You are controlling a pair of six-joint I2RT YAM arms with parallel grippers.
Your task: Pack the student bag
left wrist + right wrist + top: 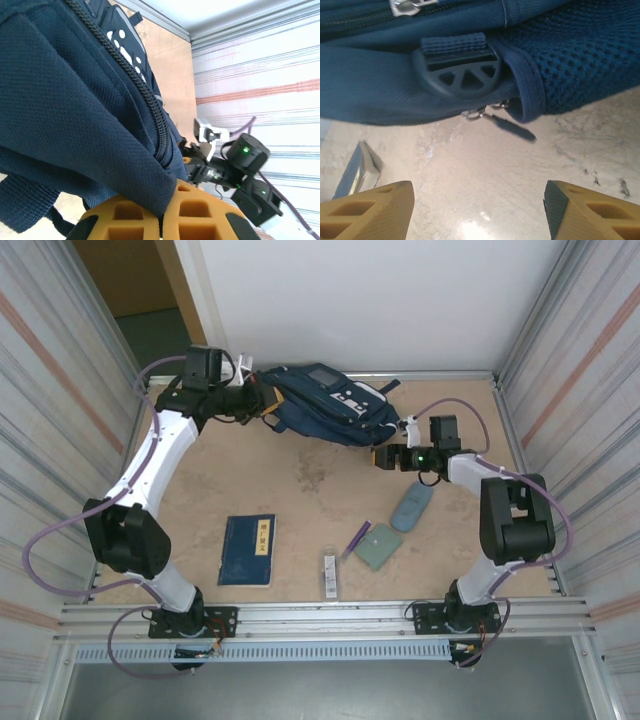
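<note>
The student bag [325, 405], navy with white patches, is held up by its left end over the back of the table. My left gripper [262, 400] is at its left end. In the left wrist view its orange fingers [200, 220] are shut on a fold of the bag's fabric [75, 100] beside the zipper. My right gripper [384, 455] sits at the bag's right end, open. In the right wrist view its fingers [370, 210] stand wide apart over bare table, just short of the bag [470, 40], a black buckle [457, 75] and a dangling zipper pull [512, 127].
A dark-blue book [247, 550] lies front left. A pale blue case [411, 507], a grey-green pad [377, 546], a purple pen [358, 537] and a small clear box [330, 575] lie front right. Corrugated walls close both sides.
</note>
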